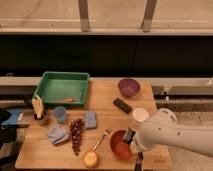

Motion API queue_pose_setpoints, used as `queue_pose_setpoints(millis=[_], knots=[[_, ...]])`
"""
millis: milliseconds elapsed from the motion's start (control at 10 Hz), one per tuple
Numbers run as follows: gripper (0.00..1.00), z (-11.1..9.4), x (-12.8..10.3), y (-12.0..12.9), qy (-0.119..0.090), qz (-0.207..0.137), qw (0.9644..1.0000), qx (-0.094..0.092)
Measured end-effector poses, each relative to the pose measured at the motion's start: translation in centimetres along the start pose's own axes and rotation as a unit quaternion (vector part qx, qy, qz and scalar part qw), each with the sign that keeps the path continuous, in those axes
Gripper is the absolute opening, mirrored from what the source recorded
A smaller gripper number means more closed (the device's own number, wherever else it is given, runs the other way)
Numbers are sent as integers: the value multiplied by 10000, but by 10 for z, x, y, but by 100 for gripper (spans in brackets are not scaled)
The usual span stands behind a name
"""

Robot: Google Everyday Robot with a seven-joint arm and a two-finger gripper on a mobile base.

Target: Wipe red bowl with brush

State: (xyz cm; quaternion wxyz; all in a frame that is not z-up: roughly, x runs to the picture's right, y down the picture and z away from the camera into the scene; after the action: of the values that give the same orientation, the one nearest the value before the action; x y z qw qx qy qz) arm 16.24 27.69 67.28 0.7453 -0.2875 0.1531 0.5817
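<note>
The red bowl (118, 144) sits near the front edge of the wooden table (102, 100), right of centre. My white arm reaches in from the right and hides the bowl's right side. The gripper (131, 141) is at the bowl's right rim, shut on the brush (138, 161). The brush is a slim dark stick. Its visible end points down past the table's front edge, and the end at the bowl is hidden by the gripper.
A green tray (64, 87) stands at the back left and a purple bowl (129, 86) at the back right. A black block (122, 105) and a white cup (141, 114) lie behind the red bowl. Grapes (76, 134), blue cloths (58, 134), a pale-handled utensil (100, 140) and a yellow fruit (91, 159) lie to its left.
</note>
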Motion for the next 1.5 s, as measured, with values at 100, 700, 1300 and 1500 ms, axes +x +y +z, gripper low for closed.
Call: queue_pose_setpoints(millis=[100, 700, 1300, 1500], knots=[[0, 0, -8, -7, 18, -6, 10000, 17], [0, 5, -69, 1, 83, -426, 9990, 110], [0, 20, -28, 39, 231, -544, 9982, 22], [0, 20, -4, 26, 281, -263, 9993, 14]])
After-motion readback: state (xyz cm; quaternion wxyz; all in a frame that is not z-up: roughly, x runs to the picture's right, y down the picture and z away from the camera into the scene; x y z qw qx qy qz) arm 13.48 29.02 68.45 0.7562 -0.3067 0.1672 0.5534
